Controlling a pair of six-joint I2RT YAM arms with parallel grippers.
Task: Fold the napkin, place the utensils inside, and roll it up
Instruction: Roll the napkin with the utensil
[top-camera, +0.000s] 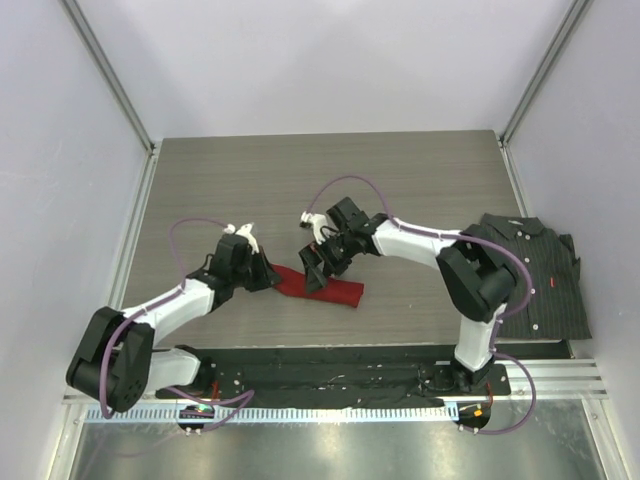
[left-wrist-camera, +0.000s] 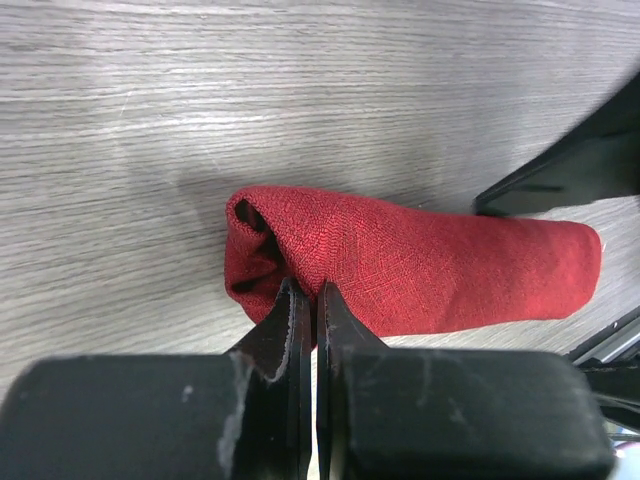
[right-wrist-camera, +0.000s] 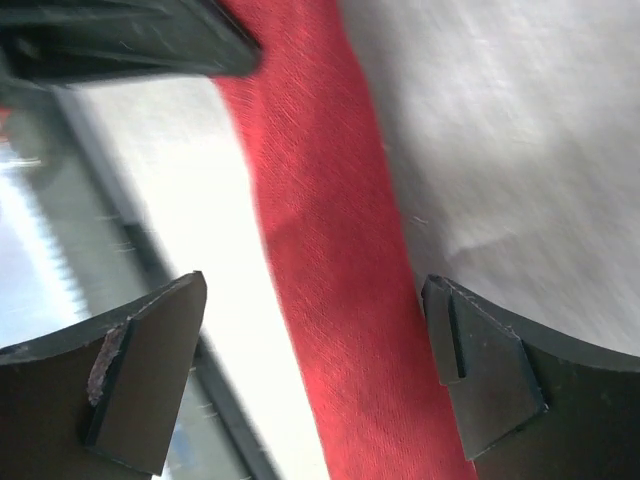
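The red napkin (top-camera: 325, 288) lies on the table as a rolled tube, running left to right. In the left wrist view the napkin (left-wrist-camera: 430, 265) shows its open left end with folds inside. My left gripper (top-camera: 268, 274) is at that left end, its jaws (left-wrist-camera: 308, 290) closed to a thin slit with red cloth pinched at the tips. My right gripper (top-camera: 318, 268) hovers over the roll's middle, wide open. In the right wrist view the right gripper (right-wrist-camera: 315, 300) straddles the napkin (right-wrist-camera: 330, 250) without touching it. No utensils are visible; they are hidden or out of view.
A dark pinstriped shirt (top-camera: 535, 275) lies at the table's right edge. A black rail (top-camera: 330, 365) runs along the near edge in front of the roll. White walls enclose the table on three sides.
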